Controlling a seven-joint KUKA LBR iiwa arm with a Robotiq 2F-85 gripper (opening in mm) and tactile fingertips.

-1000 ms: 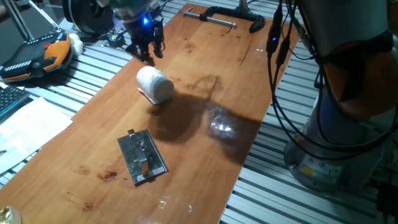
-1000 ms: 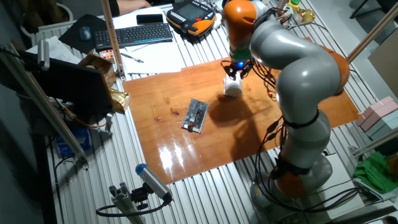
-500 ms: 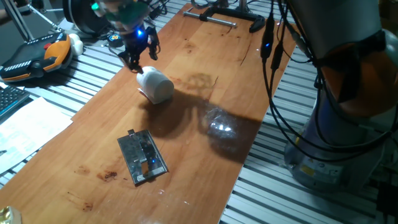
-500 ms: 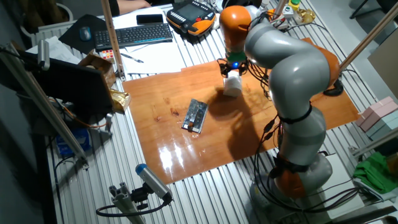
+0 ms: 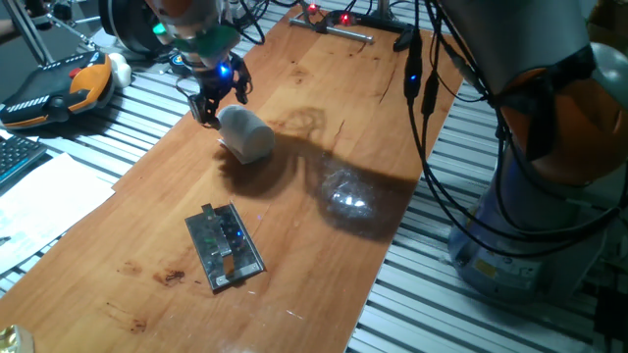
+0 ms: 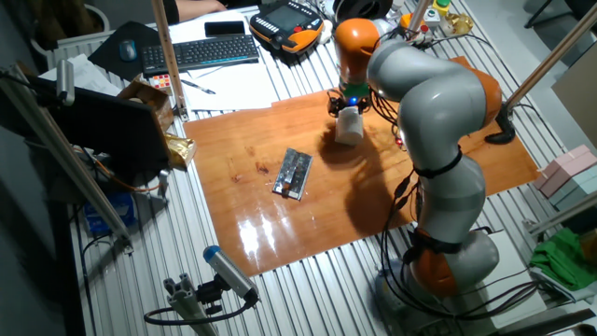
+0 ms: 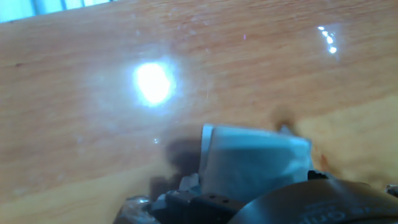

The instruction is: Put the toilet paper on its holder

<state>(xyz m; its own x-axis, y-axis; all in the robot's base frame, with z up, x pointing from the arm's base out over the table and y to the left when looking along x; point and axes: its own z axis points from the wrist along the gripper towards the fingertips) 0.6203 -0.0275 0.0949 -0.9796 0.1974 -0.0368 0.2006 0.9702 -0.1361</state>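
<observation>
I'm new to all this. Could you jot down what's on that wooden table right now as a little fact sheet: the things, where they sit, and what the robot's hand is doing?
surface: wooden board
toilet paper: white roll lying on its side, far end of the board
holder: shiny metal plate lying flat, apart from the roll
gripper: right at the roll's end; grasp unclear
roll on holder: not yet

Robotics lab, slatted aluminium bench [image 5: 549,314], teach pendant [image 5: 54,86], keyboard [image 6: 201,51]
</observation>
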